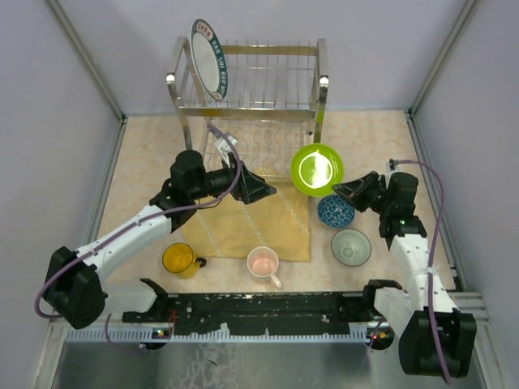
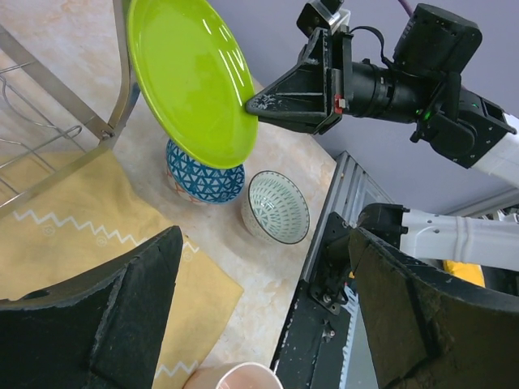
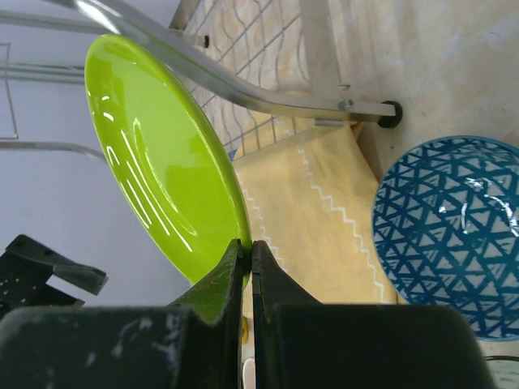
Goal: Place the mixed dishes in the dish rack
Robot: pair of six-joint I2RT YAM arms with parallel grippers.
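My right gripper (image 1: 339,190) is shut on the rim of the lime-green plate (image 1: 316,169), holding it tilted in the air beside the right front post of the dish rack (image 1: 321,89); the pinch shows in the right wrist view (image 3: 246,245) and the left wrist view (image 2: 253,104). The white plate with dark patterned rim (image 1: 209,71) stands in the rack's upper tier at left. My left gripper (image 1: 266,191) is open and empty above the yellow cloth (image 1: 276,227). The blue patterned bowl (image 1: 335,211), grey-green bowl (image 1: 351,247), pale pink mug (image 1: 263,263) and yellow mug (image 1: 179,259) sit on the table.
The rack's lower slotted shelf (image 1: 255,150) lies behind the left gripper. A black rail (image 1: 268,312) runs along the near edge. Grey walls enclose the table on three sides.
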